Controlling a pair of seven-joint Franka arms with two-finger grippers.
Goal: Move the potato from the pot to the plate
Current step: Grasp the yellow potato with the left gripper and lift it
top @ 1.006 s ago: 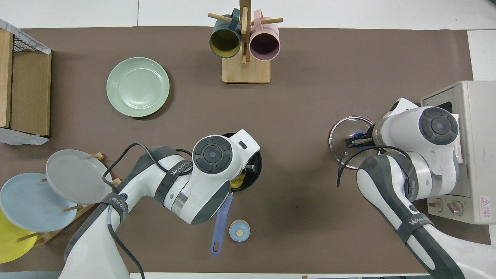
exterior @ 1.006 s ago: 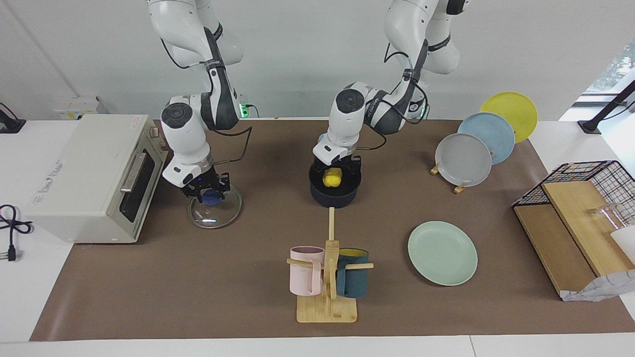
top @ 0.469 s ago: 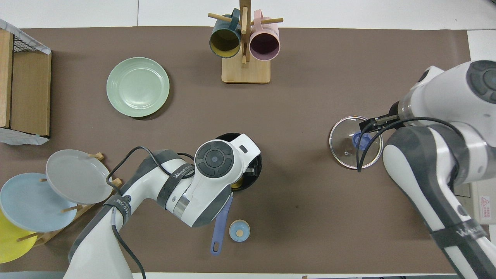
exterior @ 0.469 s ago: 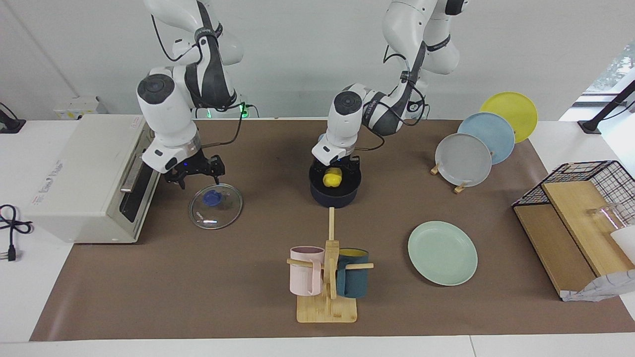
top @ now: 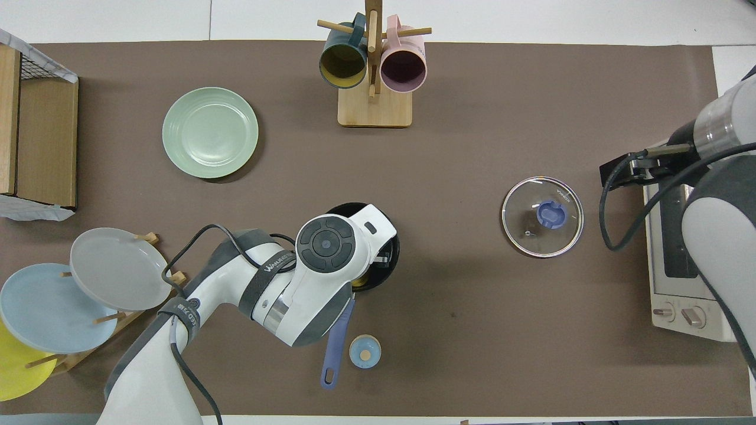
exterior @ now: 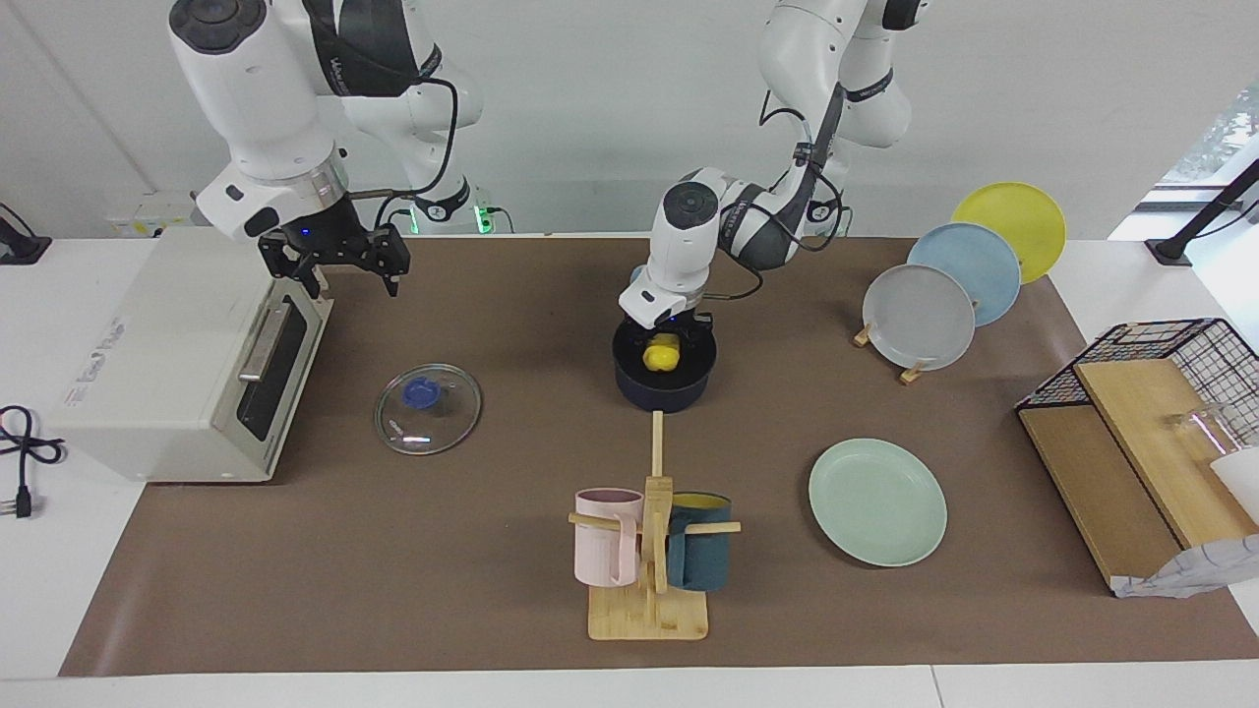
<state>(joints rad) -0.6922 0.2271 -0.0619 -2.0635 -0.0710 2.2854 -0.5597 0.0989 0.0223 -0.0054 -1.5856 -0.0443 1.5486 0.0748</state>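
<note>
Potato point(exterior: 661, 353) sits in the pot point(exterior: 664, 388), which stands mid-table, nearer the robots than the mug rack point(exterior: 651, 551). Left gripper point(exterior: 667, 339) is down inside the pot w/ fingers either side of the potato; still closing on it, but contact itself can't be confirmed from here. Right gripper point(exterior: 334, 258) is up in the air over the toaster oven point(exterior: 187, 354) edge, fingers spread wide, holding nothing, still rising; glass lid point(exterior: 428, 408) lies flat on the mat between oven & pot. Step in hand, by my read: secure the grip, then lift. To do it well: squeeze across the potato's narrow axis, pull straight up till clear of the pot rim, so the pot isn't dragged or tipped via its handle point(top: 335, 345). Then carry toward the left arm's end to the mint plate point(exterior: 877, 501), farther from the robots than the pot, keeping clear of the plate stand point(exterior: 920, 317) & rack pegs; lower close before release since it may roll.
</note>
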